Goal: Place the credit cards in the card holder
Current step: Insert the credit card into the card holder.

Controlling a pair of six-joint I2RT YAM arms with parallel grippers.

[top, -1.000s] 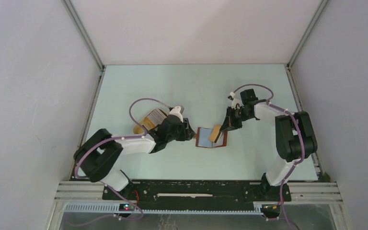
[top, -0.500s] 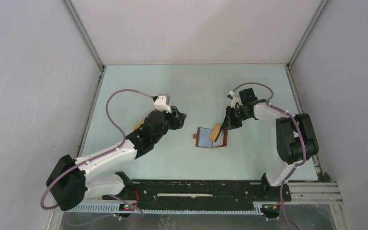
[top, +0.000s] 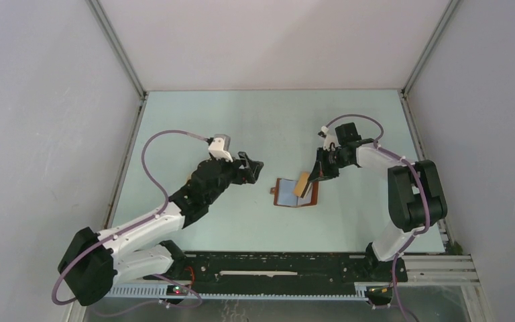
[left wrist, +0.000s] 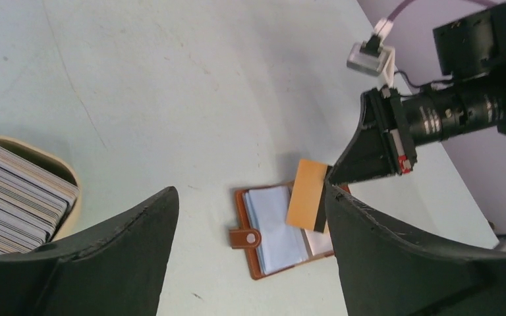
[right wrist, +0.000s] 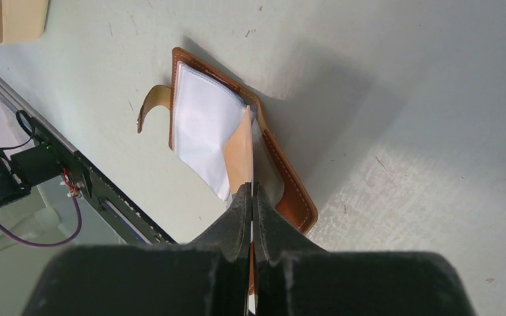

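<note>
- Credit card (right wrist: 239, 155), an orange one, is clamped edge-on between the shut jaws of my right claw (right wrist: 250, 191), which grips its upper end.
- The card's long axis runs from the claw down and away, and its free end is over the card holder (right wrist: 290, 194).
- The card holder lies open and flat on the tabletop (top: 241, 121), directly below and ahead of that claw. Its pale pockets face up and its strap tab points toward the left arm's side.
- The card's leading edge meets the pocket leaf near the spine. I cannot tell whether it has entered a slot or only rests against it.
- My judgement: the next push goes along the card's own length, and a slight tilt error would ride it over the pocket mouth.
- The right arm is by far the nearer.
- Left claw (top: 251, 166) is spread wide and holds nothing. It hangs above the tabletop, apart from the holder on its strap side.
- The spare cards (left wrist: 13, 197) are stacked in the tan tray (left wrist: 72, 191), beside the left claw.
</note>
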